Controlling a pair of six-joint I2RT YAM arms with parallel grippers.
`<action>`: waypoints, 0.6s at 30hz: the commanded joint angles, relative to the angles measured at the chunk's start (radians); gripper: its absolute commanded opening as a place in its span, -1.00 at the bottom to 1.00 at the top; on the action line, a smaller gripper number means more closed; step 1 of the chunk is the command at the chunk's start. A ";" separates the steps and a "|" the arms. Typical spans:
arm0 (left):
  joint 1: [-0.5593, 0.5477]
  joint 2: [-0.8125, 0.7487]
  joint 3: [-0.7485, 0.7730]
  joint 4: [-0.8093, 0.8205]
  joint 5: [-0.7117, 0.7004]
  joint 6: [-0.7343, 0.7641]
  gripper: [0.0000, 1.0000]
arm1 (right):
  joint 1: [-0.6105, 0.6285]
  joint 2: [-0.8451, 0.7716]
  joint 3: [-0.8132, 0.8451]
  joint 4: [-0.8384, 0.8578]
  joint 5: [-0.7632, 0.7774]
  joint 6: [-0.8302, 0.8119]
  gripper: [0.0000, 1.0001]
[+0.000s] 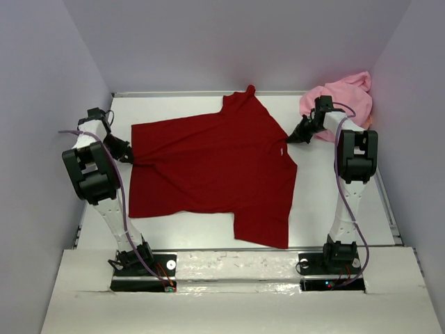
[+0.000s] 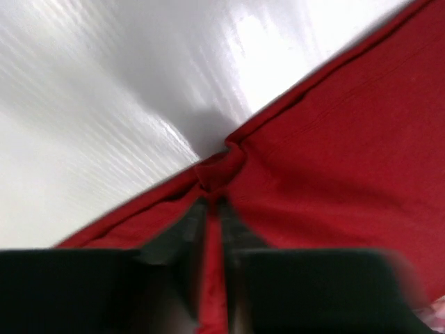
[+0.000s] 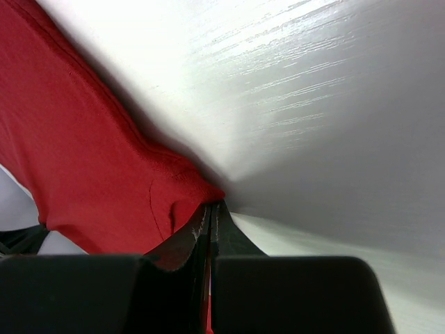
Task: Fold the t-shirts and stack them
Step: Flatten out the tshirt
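Observation:
The dark red t-shirt (image 1: 208, 170) lies spread flat across the middle of the table, one sleeve pointing to the back and one toward the front. My left gripper (image 1: 126, 156) is opening at its left edge; the left wrist view shows the cloth (image 2: 327, 139) between the jaws (image 2: 214, 203). My right gripper (image 1: 290, 138) is shut on the shirt's right edge, with red cloth (image 3: 83, 153) bunched at the fingertips (image 3: 211, 206). The light pink t-shirt (image 1: 348, 97) sits crumpled in the back right corner, behind the right arm.
Grey walls close in the white table (image 1: 334, 202) on the left, back and right. A raised rail (image 1: 389, 209) runs along the right side. The arm bases (image 1: 142, 264) stand at the near edge.

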 commanded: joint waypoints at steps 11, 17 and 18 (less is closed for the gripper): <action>0.029 -0.129 0.002 0.060 -0.008 0.005 0.80 | -0.006 0.008 0.028 -0.032 0.055 -0.014 -1.00; 0.040 -0.156 0.050 0.140 0.021 0.017 0.81 | -0.015 0.002 0.031 -0.034 0.056 -0.019 -1.00; 0.040 -0.158 0.048 0.190 0.056 0.018 0.82 | -0.015 0.002 0.031 -0.034 0.055 -0.017 -1.00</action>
